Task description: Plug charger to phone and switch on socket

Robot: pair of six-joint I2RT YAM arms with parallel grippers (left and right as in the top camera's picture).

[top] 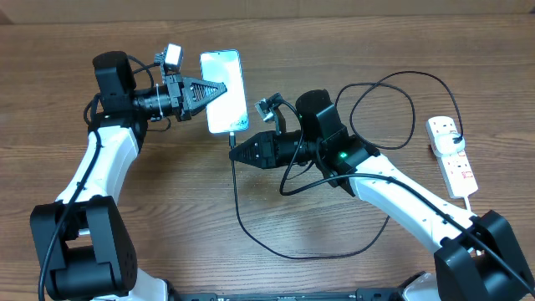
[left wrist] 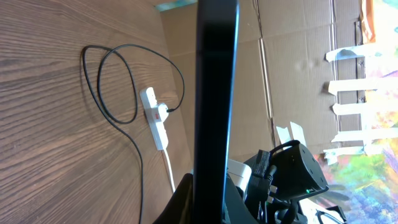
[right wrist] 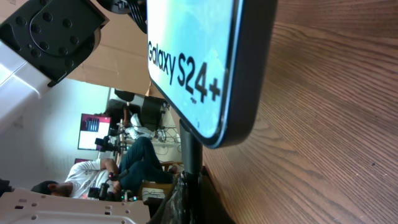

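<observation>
The phone is lit, and my left gripper is shut on its side. In the left wrist view the phone shows edge-on as a dark bar rising from the left gripper. My right gripper is shut on the charger connector, just below the phone's lower end. In the right wrist view the connector stands out of the right gripper and its tip meets the end edge of the phone, which reads "Galaxy S24+". The black charger cable loops across the table to the white socket at the far right.
The charger's plug sits in the socket's upper end. The socket and a cable loop lie near a cardboard wall. Both arms' bases stand at the table's near edge.
</observation>
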